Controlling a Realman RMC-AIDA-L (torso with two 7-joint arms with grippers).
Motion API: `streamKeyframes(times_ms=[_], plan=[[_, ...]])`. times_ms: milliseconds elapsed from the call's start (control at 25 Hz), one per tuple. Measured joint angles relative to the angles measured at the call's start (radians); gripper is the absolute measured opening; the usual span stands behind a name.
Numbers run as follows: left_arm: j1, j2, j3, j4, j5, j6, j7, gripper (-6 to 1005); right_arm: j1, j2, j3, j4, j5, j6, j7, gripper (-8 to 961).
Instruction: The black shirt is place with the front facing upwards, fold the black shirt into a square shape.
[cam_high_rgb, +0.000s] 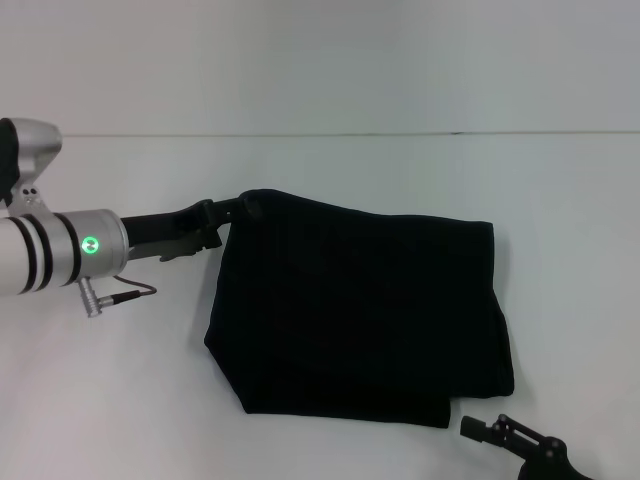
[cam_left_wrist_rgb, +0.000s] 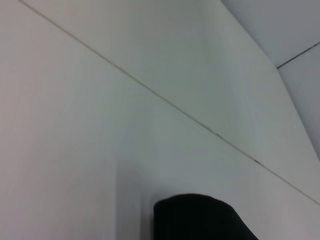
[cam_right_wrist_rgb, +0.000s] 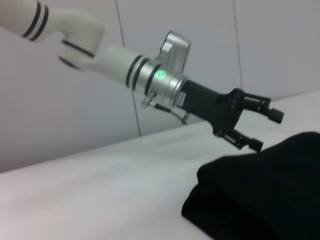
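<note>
White surface (cam_high_rgb: 330, 440), pale wall behind. Folded shirt (cam_high_rgb: 360, 320) mid-surface; left tool (cam_right_wrist_rgb: 260, 129) (fingers spread) at its far-left corner; right tool (cam_high_rgb: 505, 432) near, also open.

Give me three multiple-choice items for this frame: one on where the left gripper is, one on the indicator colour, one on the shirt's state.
1. Where is the left gripper?
A. at the black shirt's far left corner
B. parked off the table
C. over the shirt's middle

2. What colour is the light on the left wrist?
A. red
B. green
C. blue

3. How does the shirt lie?
A. spread flat, sleeves out
B. hanging in the air
C. folded into a compact block

Answers: 1 A, the head view shows it at that corner; 2 B, it glows green; 3 C, no sleeves show and layered edges are visible. The right gripper sits near the shirt's near right corner.
</note>
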Motion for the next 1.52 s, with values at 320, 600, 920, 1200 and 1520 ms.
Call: streamKeyframes(times_ms=[320,600,920,1200,1520], plan=[[-0.025,-0.018,0.06,-0.002,0.007,-0.059,-0.001,905,0.005,0.0,-0.032,-0.001,0.0,0.015,-0.001,883],[-0.038,-0.032,0.082,-0.002,0.008,-0.075,0.001,881,0.008,0.0,-0.032,0.002,0.0,0.014,-0.001,883],[-0.024,-0.033,0.098,0.008,0.003,-0.114,0.001,853,0.008,0.0,-0.032,0.001,0.0,0.01,0.0,884],[-0.024,-0.035,0.103,0.007,0.007,-0.137,0.002,828,0.008,0.0,-0.032,0.002,0.0,0.007,0.004,883],[-0.025,-0.045,0.107,0.006,0.007,-0.136,0.029,800,0.006,0.0,-0.031,0.002,0.0,0.005,0.005,882]])
